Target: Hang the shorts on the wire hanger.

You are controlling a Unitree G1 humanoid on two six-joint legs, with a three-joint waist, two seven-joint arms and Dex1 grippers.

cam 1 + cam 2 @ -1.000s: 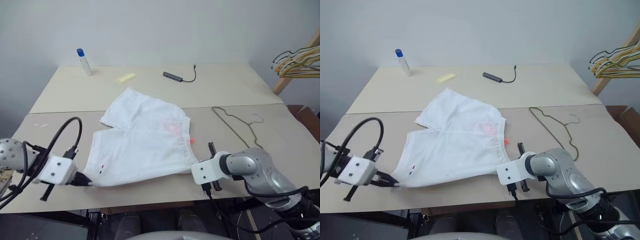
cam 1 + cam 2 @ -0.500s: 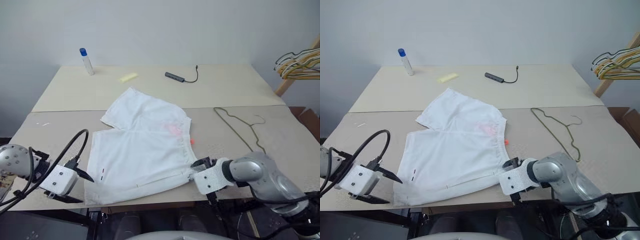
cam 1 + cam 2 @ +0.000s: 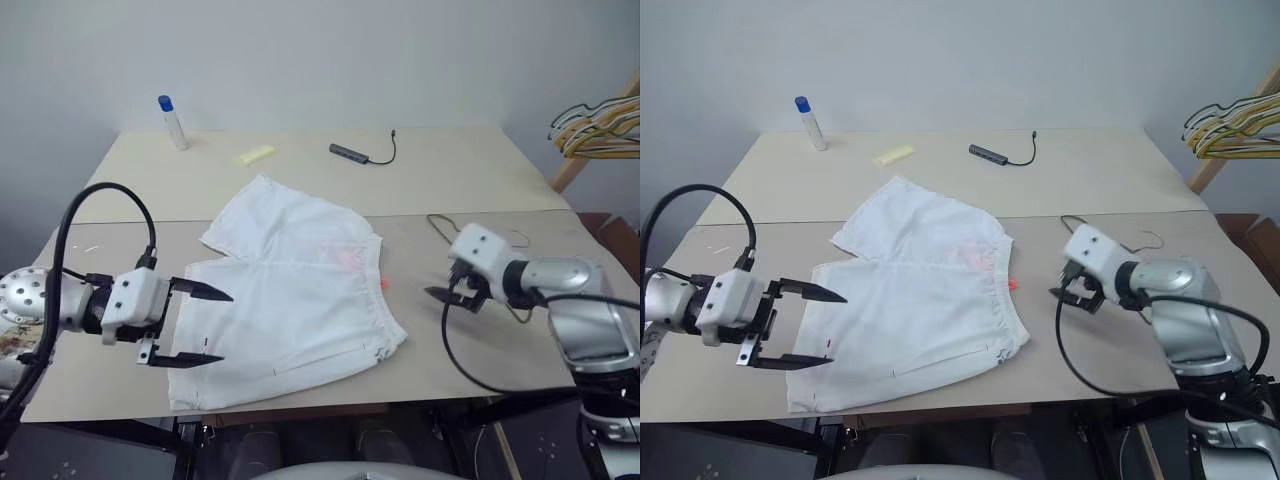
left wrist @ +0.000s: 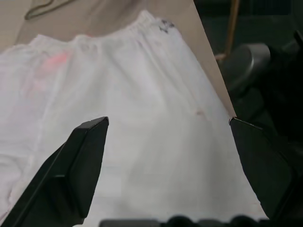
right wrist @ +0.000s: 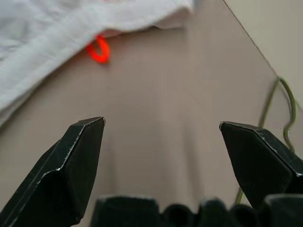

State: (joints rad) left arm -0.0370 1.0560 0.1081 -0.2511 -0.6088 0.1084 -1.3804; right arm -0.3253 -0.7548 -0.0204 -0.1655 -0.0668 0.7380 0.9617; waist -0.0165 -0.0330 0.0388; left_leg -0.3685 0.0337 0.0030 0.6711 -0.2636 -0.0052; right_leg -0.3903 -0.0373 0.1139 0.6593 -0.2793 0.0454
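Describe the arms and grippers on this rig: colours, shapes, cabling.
Both arms are silver-grey metal with rounded joint housings. Each ends in a white boxy wrist block carrying a gripper of two black, pointed, wedge-shaped fingers: left gripper, right gripper. Black cables loop loosely from each wrist block back along the arm.

The shorts (image 3: 290, 290) are soft white cloth, matt, finely wrinkled, gathered at the elastic waist. Just beside the left tool (image 3: 195, 325), whose fingers are matt black, probably plastic, the surface (image 3: 480, 170) looks like smooth, dull beige board. Behind the right tool (image 3: 447, 298) lies the wire hanger (image 3: 440, 222), thin dull metal.
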